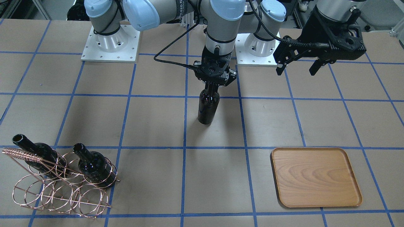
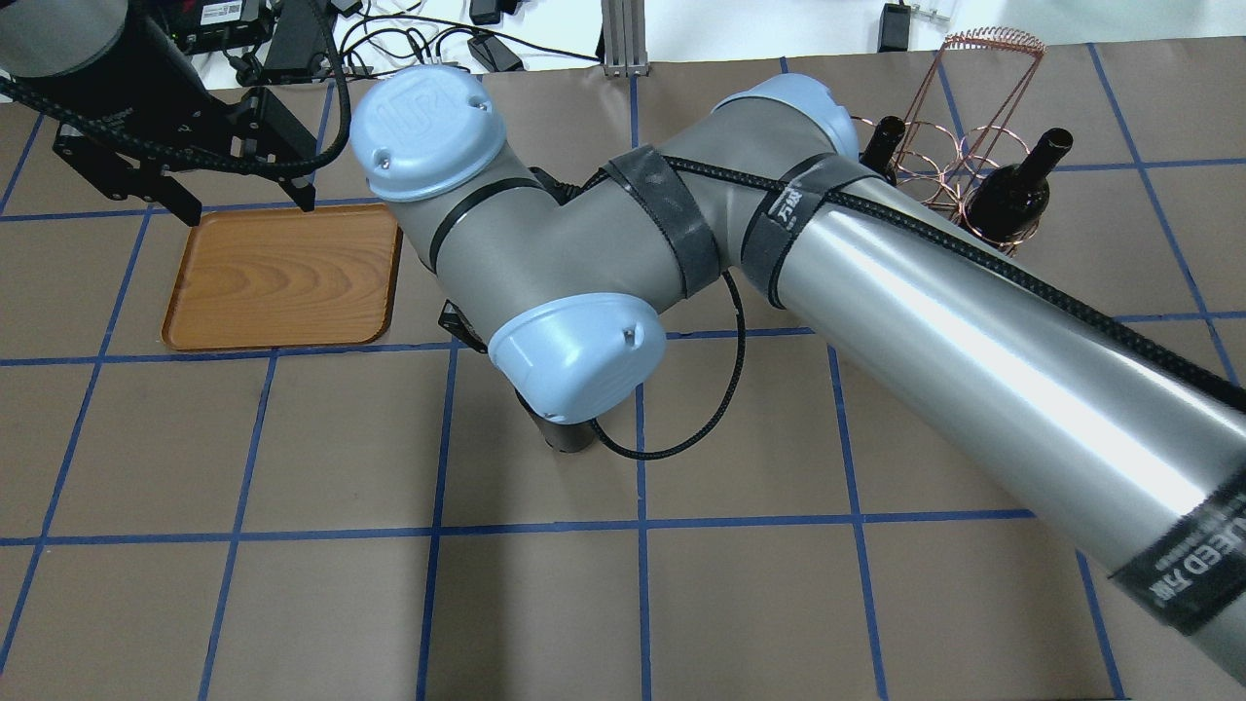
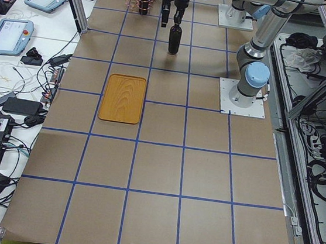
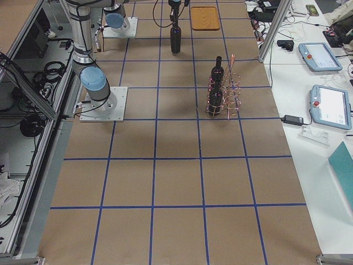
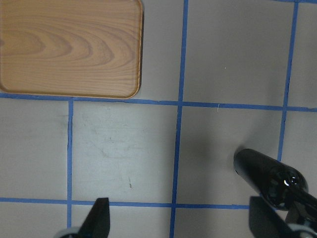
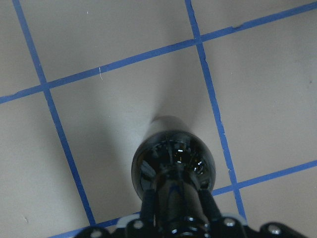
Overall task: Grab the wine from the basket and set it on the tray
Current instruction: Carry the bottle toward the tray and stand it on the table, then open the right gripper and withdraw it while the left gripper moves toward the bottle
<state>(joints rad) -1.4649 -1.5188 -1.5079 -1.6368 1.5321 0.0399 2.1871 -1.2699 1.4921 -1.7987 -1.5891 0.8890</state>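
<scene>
My right gripper [image 1: 215, 82] is shut on the neck of a near-black wine bottle [image 1: 208, 105]. It holds the bottle upright at mid-table, base at or just above the paper; the right wrist view looks down along this bottle [image 6: 173, 166]. My left gripper [image 1: 296, 71] is open and empty, raised in the air on the robot's side of the wooden tray [image 1: 315, 176]. The left wrist view shows the tray [image 5: 69, 47] and the held bottle [image 5: 267, 178]. The copper wire basket [image 1: 60, 186] holds two more bottles, one [image 1: 34, 151] beside the other [image 1: 94, 165].
The table is brown paper with a blue tape grid. The right arm's long link [image 2: 973, 360] stretches across the overhead view and hides most of the held bottle. The two arm bases [image 1: 110, 44] stand at the robot's edge of the table.
</scene>
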